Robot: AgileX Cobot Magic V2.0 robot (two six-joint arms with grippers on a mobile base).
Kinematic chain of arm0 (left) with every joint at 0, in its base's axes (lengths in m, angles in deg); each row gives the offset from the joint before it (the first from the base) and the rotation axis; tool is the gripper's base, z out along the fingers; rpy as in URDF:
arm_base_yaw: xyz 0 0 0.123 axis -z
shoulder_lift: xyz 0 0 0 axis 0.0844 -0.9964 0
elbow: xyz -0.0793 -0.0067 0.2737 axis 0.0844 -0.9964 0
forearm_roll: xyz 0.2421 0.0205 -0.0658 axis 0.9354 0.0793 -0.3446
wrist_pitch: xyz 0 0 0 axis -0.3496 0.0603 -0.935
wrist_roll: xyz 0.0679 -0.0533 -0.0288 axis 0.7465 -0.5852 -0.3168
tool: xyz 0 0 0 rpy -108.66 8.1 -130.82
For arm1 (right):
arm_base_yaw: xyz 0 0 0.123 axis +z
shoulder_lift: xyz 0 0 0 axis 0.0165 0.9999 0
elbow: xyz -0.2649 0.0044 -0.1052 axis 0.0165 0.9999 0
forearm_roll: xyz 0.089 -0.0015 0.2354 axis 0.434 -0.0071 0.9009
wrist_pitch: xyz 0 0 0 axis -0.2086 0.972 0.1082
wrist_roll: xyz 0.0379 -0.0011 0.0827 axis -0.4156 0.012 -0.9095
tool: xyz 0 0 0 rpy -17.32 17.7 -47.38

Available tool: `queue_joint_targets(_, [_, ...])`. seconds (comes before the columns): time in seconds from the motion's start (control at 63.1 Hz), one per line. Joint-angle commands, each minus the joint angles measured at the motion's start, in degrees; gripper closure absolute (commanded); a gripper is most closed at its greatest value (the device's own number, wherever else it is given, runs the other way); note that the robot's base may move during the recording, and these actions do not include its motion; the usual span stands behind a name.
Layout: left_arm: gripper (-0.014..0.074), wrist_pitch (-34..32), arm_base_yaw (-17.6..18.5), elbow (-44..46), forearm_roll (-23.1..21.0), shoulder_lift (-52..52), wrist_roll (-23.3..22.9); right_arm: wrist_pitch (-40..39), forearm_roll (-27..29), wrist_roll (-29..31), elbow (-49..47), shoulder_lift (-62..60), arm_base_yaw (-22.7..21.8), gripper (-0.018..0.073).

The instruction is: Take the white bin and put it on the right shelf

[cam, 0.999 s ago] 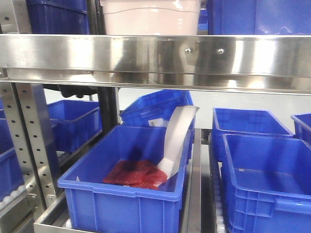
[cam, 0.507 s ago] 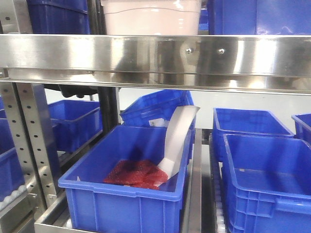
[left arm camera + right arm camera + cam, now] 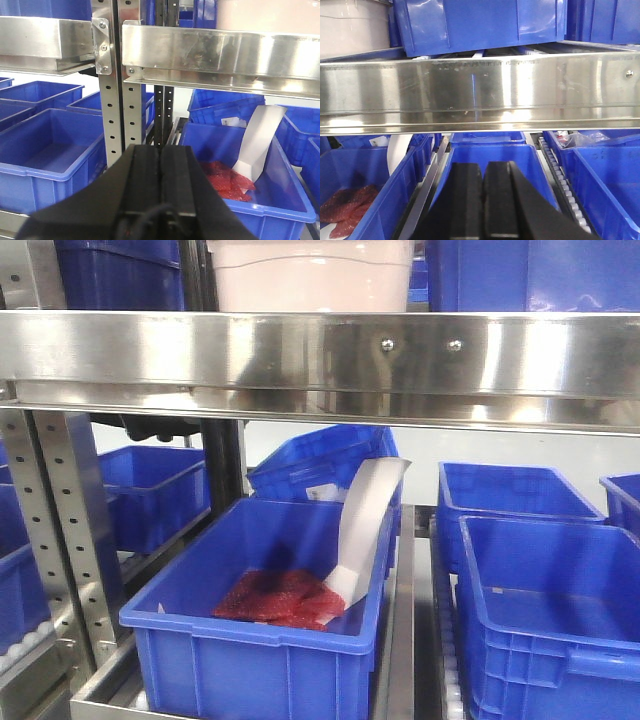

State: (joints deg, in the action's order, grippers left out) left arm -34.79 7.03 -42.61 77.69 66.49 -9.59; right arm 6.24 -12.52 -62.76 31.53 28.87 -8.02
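Standing at far left, perforated steel uprights (image 3: 62, 530), with the left arm's black gripper (image 3: 160, 172) pressing its fingers flat together on nothing, just near a blue plastic crate (image 3: 240, 195) holding red packets (image 3: 225, 180) and a curled white paper strip (image 3: 260, 135). Sitting up on the shiny stainless-steel right shelf (image 3: 320, 355), behind its broad front rail between dark blue crates, the large off-white, pinkish plastic white bin (image 3: 310, 275). Hovering further right below that rail, the right arm's black gripper (image 3: 483, 195), fingers closing together, gripping nothing.
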Motion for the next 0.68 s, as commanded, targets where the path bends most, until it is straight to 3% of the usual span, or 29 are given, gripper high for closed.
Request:
queue_joint_targets(0.0, [0.0713, -5.23, -0.06, -1.15, -0.56, 0.68, -0.53, -5.05, -0.72, 0.26, -0.24, -0.47, -0.36, 0.0491])
queue_joint_targets(0.666, [0.0714, -5.23, -0.06, -1.15, -0.56, 0.68, -0.53, -5.05, -0.72, 0.26, -0.24, -0.47, -0.36, 0.0491])
